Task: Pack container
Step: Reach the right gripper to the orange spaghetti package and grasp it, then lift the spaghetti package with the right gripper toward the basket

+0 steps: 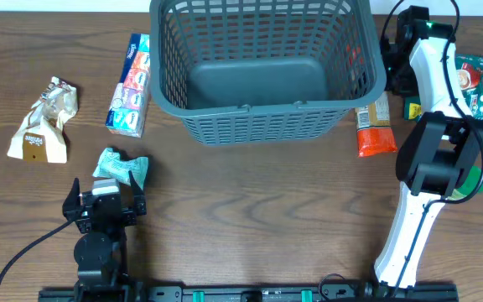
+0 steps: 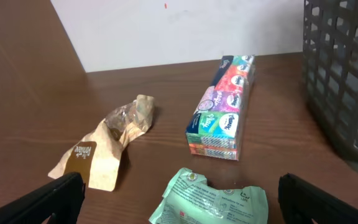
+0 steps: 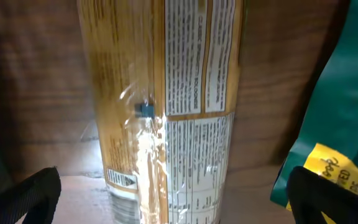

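Observation:
The container (image 1: 250,107), a large dark grey lattice basket, stands at the back middle with nothing in it; its wall shows at the right of the left wrist view (image 2: 344,74). My left gripper (image 1: 105,201) (image 2: 182,208) is open low over the table, with a crumpled light green packet (image 1: 122,168) (image 2: 210,199) lying just ahead between its fingers, untouched. My right gripper (image 1: 399,71) (image 3: 179,205) hangs open beside the basket's right wall. Below it lies a long tan and orange packet (image 1: 374,126) (image 3: 166,106).
A colourful tissue pack (image 1: 130,84) (image 2: 224,106) lies left of the basket. A crumpled brown and cream packet (image 1: 44,122) (image 2: 107,140) sits at the far left. A green packet (image 1: 472,80) (image 3: 340,106) lies at the far right, by the right arm.

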Controlling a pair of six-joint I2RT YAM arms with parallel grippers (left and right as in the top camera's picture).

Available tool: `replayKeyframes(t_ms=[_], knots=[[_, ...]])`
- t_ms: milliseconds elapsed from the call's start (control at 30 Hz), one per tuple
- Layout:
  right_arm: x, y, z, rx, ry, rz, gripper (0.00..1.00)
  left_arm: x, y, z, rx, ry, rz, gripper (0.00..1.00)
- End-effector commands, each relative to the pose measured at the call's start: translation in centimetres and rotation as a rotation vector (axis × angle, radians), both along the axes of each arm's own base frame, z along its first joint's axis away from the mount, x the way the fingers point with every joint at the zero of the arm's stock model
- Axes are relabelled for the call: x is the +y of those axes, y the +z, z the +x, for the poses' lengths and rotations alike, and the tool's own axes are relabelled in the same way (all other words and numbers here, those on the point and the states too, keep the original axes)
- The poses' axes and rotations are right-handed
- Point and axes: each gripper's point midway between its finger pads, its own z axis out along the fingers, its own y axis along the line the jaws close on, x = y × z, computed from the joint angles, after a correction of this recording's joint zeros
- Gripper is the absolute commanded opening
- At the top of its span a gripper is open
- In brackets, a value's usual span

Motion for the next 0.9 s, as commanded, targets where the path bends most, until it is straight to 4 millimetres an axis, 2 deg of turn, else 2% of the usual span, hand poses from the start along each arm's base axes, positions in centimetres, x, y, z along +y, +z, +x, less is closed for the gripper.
replayKeyframes(t_ms=[0,367,600,867], knots=[[-0.6,-1.3,-0.4,0.020,-0.024,-0.006,0.99,-0.1,-1.3,0.0,0.033,-0.004,0.010,0.98],[-1.6,-4.5,-0.7,0.013,-0.051,-0.007,0.99,-0.1,-1.3,0.0,0.033,-0.004,0.010,0.99],[-2.3,-6.8,-2.1,0.042,-0.069,-0.001,0.99,-0.1,-1.3,0.0,0.033,-0.004,0.010,0.98],[-1.6,-9.3,-3.7,0.079,-0.065,0.016,0.99,-0.1,-1.3,0.0,0.033,-0.004,0.010,0.99]])
